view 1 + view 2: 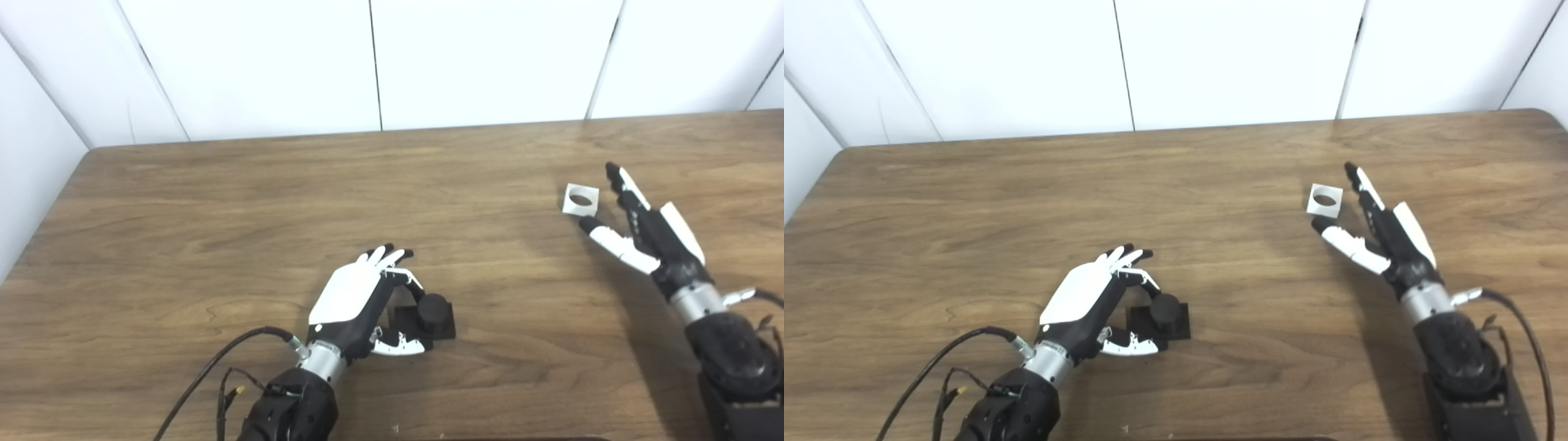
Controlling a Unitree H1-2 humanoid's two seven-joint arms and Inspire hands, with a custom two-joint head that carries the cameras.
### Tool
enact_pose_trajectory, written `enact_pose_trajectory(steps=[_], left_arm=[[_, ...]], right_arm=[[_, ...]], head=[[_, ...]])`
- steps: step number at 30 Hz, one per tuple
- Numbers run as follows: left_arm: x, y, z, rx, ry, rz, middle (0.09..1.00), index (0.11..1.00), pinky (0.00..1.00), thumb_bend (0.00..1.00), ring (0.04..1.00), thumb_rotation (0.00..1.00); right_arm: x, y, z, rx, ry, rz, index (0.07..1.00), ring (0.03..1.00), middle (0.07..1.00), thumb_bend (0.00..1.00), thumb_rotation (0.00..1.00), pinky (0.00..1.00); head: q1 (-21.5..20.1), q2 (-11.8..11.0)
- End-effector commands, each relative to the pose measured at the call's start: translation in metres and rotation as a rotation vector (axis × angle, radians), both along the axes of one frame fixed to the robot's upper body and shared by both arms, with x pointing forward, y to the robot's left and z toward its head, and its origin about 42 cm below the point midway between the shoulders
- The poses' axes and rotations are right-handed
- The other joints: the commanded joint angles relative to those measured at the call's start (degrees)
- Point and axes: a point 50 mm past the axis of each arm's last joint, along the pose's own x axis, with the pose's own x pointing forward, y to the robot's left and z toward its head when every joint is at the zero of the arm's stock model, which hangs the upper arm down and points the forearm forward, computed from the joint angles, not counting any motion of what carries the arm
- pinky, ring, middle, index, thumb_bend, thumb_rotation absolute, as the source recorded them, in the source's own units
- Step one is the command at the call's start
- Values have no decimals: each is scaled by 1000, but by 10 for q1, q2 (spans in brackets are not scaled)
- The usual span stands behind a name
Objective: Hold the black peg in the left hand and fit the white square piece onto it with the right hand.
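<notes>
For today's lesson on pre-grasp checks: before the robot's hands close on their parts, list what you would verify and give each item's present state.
1. Left hand around black peg: fingers curl beside it; firm grip cannot tell.
2. Peg upright on its square base: ok.
3. Right hand open: ok.
4. White square piece lies flat on the table, hole up: ok.
5. Right hand touching the piece: not ok, a gap shows.
6. Piece on peg: not ok.

Wooden table (245, 202), black peg (432, 309), white square piece (580, 199)
</notes>
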Motion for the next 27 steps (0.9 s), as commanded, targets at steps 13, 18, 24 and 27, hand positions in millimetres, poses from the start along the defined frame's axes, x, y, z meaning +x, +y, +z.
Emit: enact_pose_trajectory(steps=[13,18,24,27], left_arm=[[3,0,-11,14,214,1,945,493,1000,501,1000,76],[4,1,-11,3,259,4,951,491,1000,500,1000,75],[6,3,-11,-4,288,5,953,489,1000,500,1000,74],[6,3,-11,5,290,4,953,489,1000,500,1000,74]], right_arm=[[26,-2,59,-227,-117,29,1000,1000,1000,720,638,1000],[29,-2,67,-271,-130,31,1000,1000,1000,754,608,934],[41,-5,83,-405,-154,66,921,1000,1000,752,446,999],[49,-9,90,-485,-156,66,857,1000,999,793,376,1000]], head=[[1,0],[-1,1],[-1,2],[-2,2]])
